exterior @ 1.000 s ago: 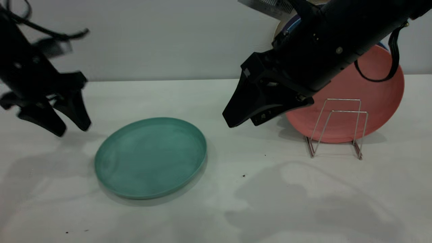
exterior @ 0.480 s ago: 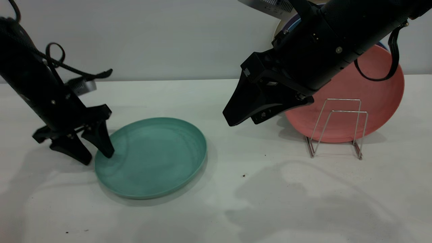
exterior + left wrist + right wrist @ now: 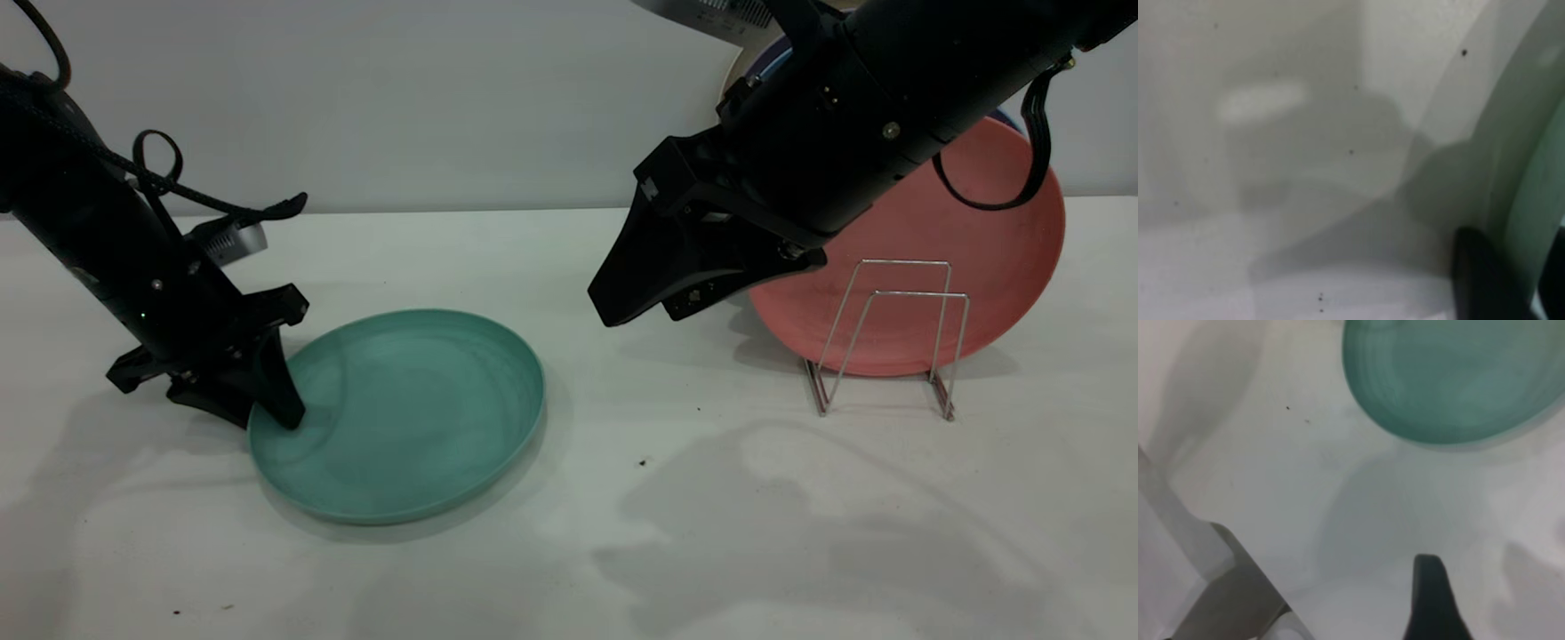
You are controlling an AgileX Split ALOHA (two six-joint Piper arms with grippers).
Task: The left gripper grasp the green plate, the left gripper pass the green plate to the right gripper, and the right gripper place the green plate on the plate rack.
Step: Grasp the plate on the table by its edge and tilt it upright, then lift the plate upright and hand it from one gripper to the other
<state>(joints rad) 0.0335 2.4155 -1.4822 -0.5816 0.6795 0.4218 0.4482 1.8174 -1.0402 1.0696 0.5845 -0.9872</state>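
**Left gripper closing on the green plate's rim**

At the left of the exterior frame the left gripper [image 3: 258, 404] is down at table level on the near-left edge of the green plate [image 3: 400, 413], which lies flat on the white table [image 3: 676, 533] in the lower centre-left. One finger stands inside the rim and the other just outside it, the two drawn close with the rim between them. Whether they are already pinching it tight I cannot tell. The left wrist view shows only a dark fingertip [image 3: 1485, 280] on each side of the green rim.

This reads as the first step, the grasp. The next move calls for a firm pinch on the rim, then a lift that tips the plate up toward the centre for the hand-over.

Half a second ago the fingers were spread wider, the outer one clearly off the plate; since then the gap has narrowed and the arm has shifted slightly toward the plate.

In the upper right the right gripper [image 3: 636, 298] hangs in the air, holding nothing; how far its fingers are parted I cannot tell. Behind it a salmon-pink plate [image 3: 996, 258] stands upright in the plate rack [image 3: 893, 338], at the right.
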